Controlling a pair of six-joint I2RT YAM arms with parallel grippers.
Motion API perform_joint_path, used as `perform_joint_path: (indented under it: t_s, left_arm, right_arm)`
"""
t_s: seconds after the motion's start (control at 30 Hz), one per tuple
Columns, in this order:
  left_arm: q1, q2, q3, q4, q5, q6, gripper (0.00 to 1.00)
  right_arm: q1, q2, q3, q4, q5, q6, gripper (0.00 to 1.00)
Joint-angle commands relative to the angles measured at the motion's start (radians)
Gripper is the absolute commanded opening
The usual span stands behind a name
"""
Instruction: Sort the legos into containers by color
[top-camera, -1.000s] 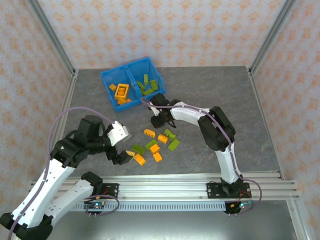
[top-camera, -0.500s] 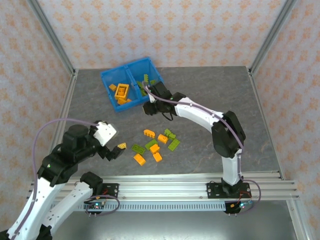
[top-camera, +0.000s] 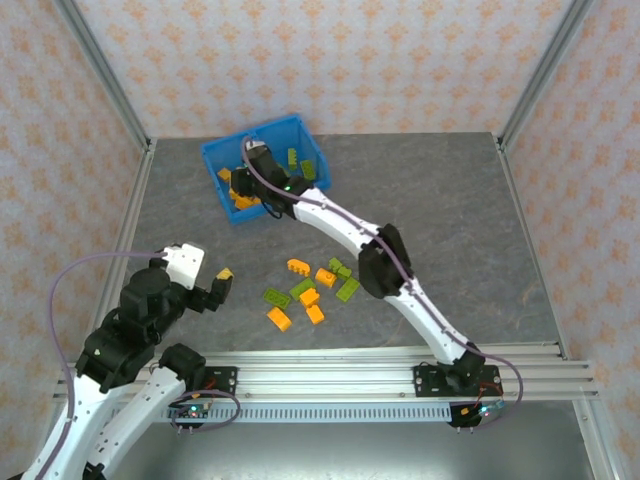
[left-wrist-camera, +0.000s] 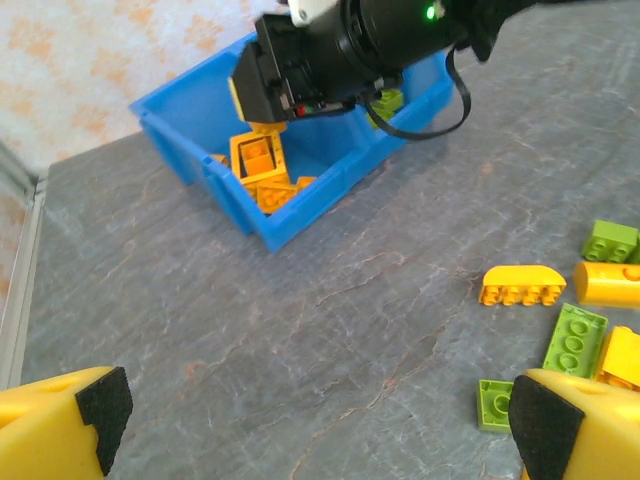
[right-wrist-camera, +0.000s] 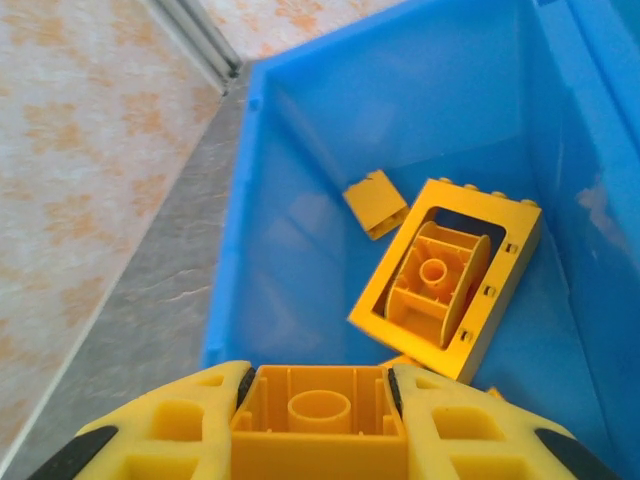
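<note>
**Over the bin's left half, an orange brick waits to drop**

Above the left compartment of the bin (right-wrist-camera: 300, 200), the right gripper (right-wrist-camera: 320, 430) holds an orange brick (right-wrist-camera: 318, 400), its jaws narrowed onto the brick's two sides. The brick hangs clear of the floor, over the near end of the compartment. The orange frame (right-wrist-camera: 495, 290) lies just beyond and to the right of it, and a small orange piece (right-wrist-camera: 375, 205) lies farther back.

The main risk is the drop. Released from this height, the brick could strike the frame's edge and skip over the divider into the right compartment, where the green bricks (top-camera: 300, 165) lie. It could also clip the near wall and tumble back onto the table (top-camera: 450, 200). Lowering before letting go would likely prevent both.

At the near left of the table, the left gripper (top-camera: 218, 288) hovers with its jaws wide and holds nothing. The loose bricks (top-camera: 308, 296), orange and green mixed, lie to its right in the middle of the table, well apart from the bin.
</note>
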Motion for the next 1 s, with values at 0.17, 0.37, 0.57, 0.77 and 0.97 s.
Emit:
perform_joint_path:
  t_s: [0.17, 0.37, 0.57, 0.77, 0.97]
  left_arm:
    - [-0.007, -0.010, -0.035, 0.057, 0.017, -0.121, 1.00]
    - [-0.006, 0.036, -0.046, 0.054, -0.117, -0.238, 1.00]
    - [-0.006, 0.204, -0.002, 0.085, 0.002, -0.412, 0.99]
    - [-0.053, 0.504, 0.105, 0.046, 0.058, -0.749, 0.99]
    - [-0.184, 0.732, 0.124, 0.186, 0.075, -1.070, 0.95]
  right_arm:
    - [0.004, 0.093, 0.163, -0.006, -0.065, -0.003, 0.57]
    - [0.003, -0.065, 0.107, -0.091, -0.098, -0.022, 0.60]
    - [-0.001, -0.424, -0.165, -0.238, -0.039, -0.121, 0.63]
    - [-0.021, -0.945, -0.833, -0.156, 0.063, -0.228, 0.76]
    - [-0.032, -1.406, -1.315, -0.148, 0.373, -0.247, 0.82]
